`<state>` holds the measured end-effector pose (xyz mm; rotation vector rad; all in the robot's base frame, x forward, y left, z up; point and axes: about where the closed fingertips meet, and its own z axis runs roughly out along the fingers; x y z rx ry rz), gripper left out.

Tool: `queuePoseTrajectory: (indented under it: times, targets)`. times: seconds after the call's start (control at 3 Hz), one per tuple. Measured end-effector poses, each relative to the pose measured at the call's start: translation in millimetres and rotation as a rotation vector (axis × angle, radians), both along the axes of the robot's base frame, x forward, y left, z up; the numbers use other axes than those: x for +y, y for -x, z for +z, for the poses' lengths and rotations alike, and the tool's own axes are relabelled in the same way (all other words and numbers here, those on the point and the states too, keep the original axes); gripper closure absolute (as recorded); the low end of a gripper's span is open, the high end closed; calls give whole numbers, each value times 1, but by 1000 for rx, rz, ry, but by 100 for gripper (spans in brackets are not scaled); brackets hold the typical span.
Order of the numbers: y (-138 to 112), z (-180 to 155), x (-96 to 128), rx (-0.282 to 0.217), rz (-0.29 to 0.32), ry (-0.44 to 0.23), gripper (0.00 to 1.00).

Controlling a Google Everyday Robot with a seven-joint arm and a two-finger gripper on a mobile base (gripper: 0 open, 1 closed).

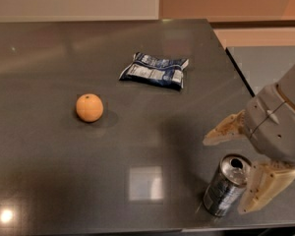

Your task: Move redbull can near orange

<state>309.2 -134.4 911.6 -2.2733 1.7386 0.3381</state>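
The redbull can (pixel 225 186) stands upright near the table's front right edge, its shiny open top facing up. The orange (pixel 89 107) sits on the dark table at the left of centre, far from the can. My gripper (pixel 233 168) is at the right, just above and beside the can. Its two tan fingers are spread, one finger (pixel 226 130) above the can's top and the other (pixel 260 186) to the can's right. The gripper is open and holds nothing.
A flat blue-and-white snack bag (pixel 155 71) lies at the back centre of the dark table (pixel 49 171). The table's right edge runs close behind the gripper, and its front edge is just below the can.
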Motion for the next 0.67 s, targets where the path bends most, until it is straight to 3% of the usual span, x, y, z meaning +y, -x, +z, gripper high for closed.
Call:
queuePoseTrajectory:
  times: [0.67]
  targets:
    - [14, 12, 9, 35, 31, -64, 74]
